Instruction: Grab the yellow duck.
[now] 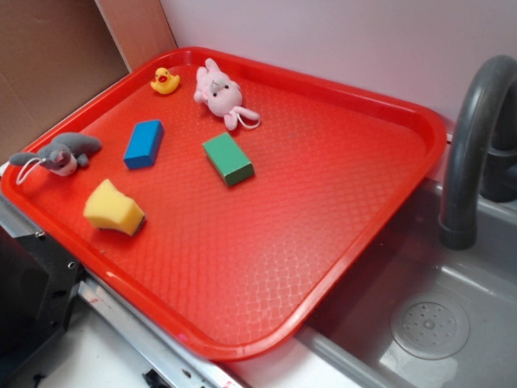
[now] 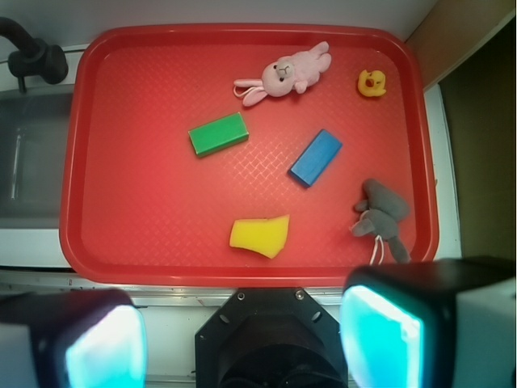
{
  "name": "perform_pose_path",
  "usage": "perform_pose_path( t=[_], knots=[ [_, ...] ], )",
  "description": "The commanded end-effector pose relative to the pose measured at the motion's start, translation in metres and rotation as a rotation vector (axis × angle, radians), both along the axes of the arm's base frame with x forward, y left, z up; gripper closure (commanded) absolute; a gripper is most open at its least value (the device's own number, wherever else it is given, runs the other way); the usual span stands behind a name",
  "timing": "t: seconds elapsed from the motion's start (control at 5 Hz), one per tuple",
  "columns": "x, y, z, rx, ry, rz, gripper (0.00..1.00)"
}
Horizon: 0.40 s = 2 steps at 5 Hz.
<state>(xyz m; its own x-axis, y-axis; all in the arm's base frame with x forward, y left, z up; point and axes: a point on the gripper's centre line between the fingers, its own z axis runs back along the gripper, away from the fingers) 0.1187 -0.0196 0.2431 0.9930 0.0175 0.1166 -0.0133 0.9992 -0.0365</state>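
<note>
One yellow duck (image 2: 371,83) upright in a far corner of red tray (image 2: 242,242), just beside pink bunny (image 2: 284,74) yet apart from it, so free to pinch. Nearer: blue block (image 2: 316,157), green block (image 2: 218,133), yellow sponge (image 2: 260,235), grey plush (image 2: 382,217). Gripper (image 2: 242,335) spread wide and empty, well short of duck, high above tray's near edge, likely for overview.
</note>
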Motion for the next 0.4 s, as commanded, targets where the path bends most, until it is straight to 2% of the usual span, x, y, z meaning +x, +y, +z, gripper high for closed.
perform_pose_path(
  t=[0.0,0.2],
  knots=[
    [0.000,0.000,0.000,0.000,0.000,0.000,0.00],
    [0.023,0.010,0.000,-0.017,-0.118,0.163,0.00]
  ],
)
